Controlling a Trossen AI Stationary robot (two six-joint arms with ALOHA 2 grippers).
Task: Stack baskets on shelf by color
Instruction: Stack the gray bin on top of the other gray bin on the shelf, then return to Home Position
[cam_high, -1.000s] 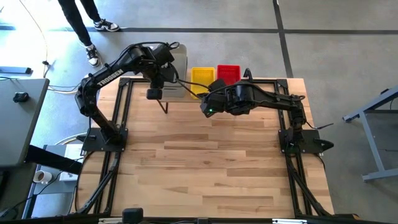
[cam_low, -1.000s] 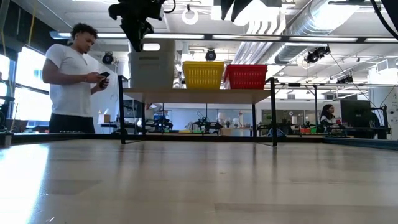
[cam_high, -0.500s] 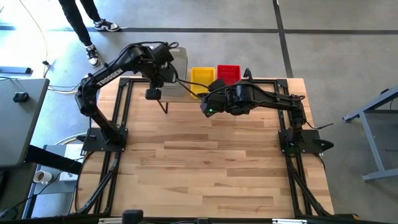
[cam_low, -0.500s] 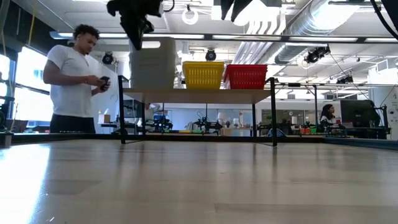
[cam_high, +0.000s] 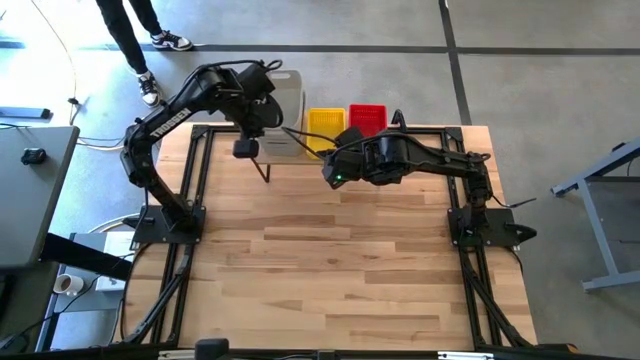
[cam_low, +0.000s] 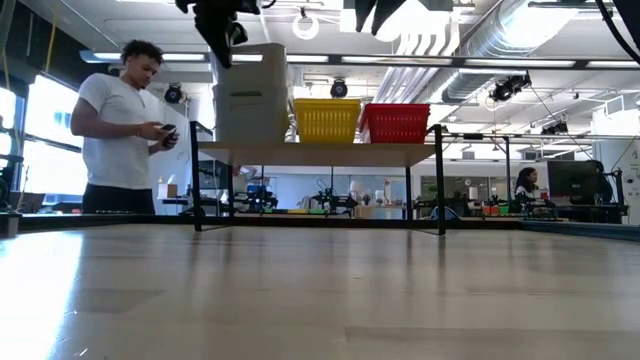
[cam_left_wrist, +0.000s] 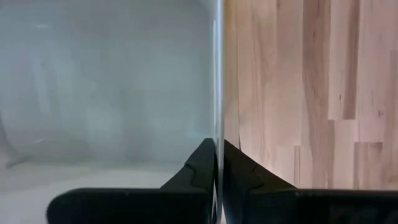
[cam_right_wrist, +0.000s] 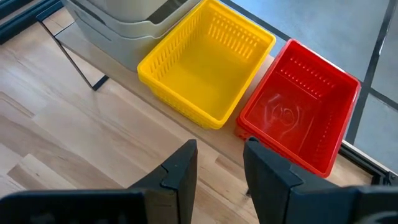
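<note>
A stack of pale grey baskets stands on the left end of the shelf. The top grey basket is raised above the others, and my left gripper is shut on its wall from above. To the right of it on the plank stand a yellow basket and a red basket. My right gripper hovers open over the table on the near side of these two, with nothing between its fingers. My left gripper pinches the top grey basket's thin side wall at its rim. One finger is inside the basket and the other outside. The fingers come from above, pointing steeply down. The basket hangs tilted, raised above the grey baskets under it.
A person stands beyond the table's far left corner, looking at a phone. The shelf's thin black legs rest on the slatted wooden tabletop, which is bare on its near side. The arms' black frames run along both side edges.
My left gripper has gone up, and the top grey basket has risen with it. The grey baskets below have stayed on the shelf. The grey pile now stands well above the yellow and red baskets.
</note>
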